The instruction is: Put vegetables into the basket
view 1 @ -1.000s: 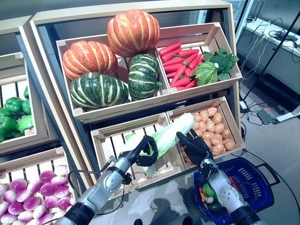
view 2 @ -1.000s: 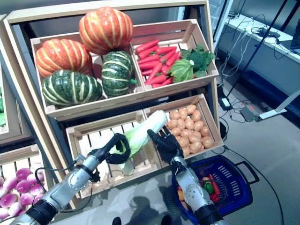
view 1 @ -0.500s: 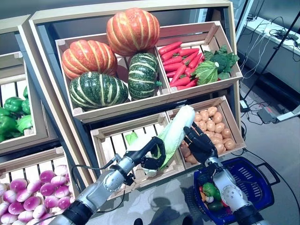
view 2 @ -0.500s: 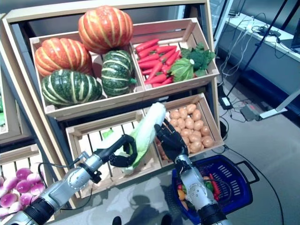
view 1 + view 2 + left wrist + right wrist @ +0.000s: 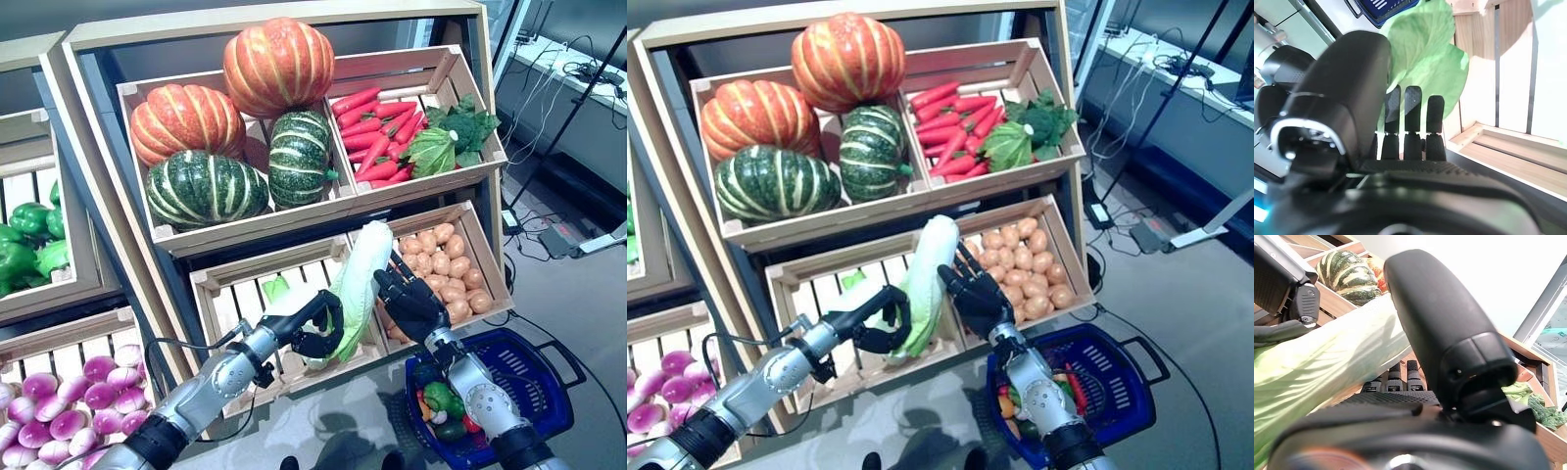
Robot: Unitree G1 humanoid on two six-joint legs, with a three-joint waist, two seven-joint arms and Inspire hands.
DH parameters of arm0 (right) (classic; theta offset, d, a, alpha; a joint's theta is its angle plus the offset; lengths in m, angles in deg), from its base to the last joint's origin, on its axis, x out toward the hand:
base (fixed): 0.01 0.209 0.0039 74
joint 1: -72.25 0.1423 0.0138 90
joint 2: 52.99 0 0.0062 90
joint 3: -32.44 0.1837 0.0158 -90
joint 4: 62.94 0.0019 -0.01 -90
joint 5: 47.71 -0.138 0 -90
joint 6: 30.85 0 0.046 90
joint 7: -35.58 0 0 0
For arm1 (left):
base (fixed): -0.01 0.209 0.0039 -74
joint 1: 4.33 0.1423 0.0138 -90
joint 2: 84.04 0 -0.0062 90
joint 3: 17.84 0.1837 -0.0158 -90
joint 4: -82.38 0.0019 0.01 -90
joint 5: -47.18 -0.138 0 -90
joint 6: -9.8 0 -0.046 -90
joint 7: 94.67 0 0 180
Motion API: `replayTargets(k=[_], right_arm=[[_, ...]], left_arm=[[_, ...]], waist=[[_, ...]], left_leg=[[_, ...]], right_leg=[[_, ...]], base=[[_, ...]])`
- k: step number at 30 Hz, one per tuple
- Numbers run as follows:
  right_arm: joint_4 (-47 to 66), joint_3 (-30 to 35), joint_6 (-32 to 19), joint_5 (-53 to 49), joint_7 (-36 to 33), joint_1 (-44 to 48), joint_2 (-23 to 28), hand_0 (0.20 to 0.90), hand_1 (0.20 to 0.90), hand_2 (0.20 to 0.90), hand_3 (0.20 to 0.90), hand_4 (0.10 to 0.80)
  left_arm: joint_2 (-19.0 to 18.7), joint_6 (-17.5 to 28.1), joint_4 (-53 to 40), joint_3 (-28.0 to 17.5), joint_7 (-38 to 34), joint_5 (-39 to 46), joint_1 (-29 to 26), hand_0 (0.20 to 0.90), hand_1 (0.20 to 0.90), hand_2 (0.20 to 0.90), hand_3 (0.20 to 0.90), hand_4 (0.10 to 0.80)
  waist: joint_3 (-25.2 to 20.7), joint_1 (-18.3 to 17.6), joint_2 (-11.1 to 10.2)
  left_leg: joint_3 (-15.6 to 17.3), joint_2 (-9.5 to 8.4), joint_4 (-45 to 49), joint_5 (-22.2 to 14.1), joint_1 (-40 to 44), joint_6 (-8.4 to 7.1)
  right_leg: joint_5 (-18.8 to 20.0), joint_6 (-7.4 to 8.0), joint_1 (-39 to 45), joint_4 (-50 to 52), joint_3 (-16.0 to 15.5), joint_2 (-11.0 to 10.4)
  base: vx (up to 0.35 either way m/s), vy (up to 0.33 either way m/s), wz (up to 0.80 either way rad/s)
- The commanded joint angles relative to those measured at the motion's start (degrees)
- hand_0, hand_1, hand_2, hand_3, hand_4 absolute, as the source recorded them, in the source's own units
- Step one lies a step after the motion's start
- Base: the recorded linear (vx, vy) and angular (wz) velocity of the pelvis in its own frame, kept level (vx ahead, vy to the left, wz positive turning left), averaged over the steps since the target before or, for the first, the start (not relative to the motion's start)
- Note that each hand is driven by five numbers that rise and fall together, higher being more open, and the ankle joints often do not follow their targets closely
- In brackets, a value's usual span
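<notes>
Wooden shelf (image 5: 294, 31), four pumpkins (image 5: 279, 67), two cabbages (image 5: 358, 284)

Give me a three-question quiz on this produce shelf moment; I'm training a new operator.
1. True or false: the held napa cabbage lies flat in its crate.
2. Which hand has fingers curled round it? A) left hand B) right hand
3. Fill in: the blue basket sits below the crate of ____.

Key: 1 false, it is lifted and tilted; 2 A, the right hand's fingers are spread beside it; 3 potatoes.
</notes>
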Motion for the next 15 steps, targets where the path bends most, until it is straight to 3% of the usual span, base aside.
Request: replayTargets(k=[1,10,15], right_arm=[[3.86,-0.20,0.40,-2.23,9.40,9.12,-4.64,0.900,0.900,0.900,0.900,0.800],[1.59,-0.17,4.11,-0.42,8.57,8.98,-4.03,0.900,0.900,0.900,0.900,0.800],[-3.24,0.76,6.74,-0.26,0.56,8.01,-4.04,0.900,0.900,0.900,0.900,0.800]], left_arm=[[0.81,8.28,-4.28,2.90,-2.11,0.54,-9.28,0.300,0.300,0.300,0.300,0.400],[0.45,8.67,-4.38,2.74,-2.70,-0.56,-9.28,0.300,0.300,0.300,0.300,0.400],[0.20,8.67,-3.72,1.87,-6.53,-1.91,-9.14,0.300,0.300,0.300,0.300,0.400]], waist=[[-2.84,-0.22,-2.31],[-2.97,-0.18,-2.50],[-3.00,-0.21,-2.79]], left_leg=[[-2.03,-0.38,0.09,-3.11,0.06,0.12],[-2.03,-0.34,0.09,-3.09,0.12,0.04],[-1.93,-0.19,0.09,-2.91,0.01,-0.10]], right_leg=[[-0.85,3.73,3.18,0.29,1.51,-4.32],[-0.85,3.81,3.26,0.29,1.36,-4.38],[-0.67,3.85,3.16,0.29,1.27,-4.43]], base=[[0.000,0.000,0.00],[0.000,0.000,0.00],[0.000,0.000,0.00]])
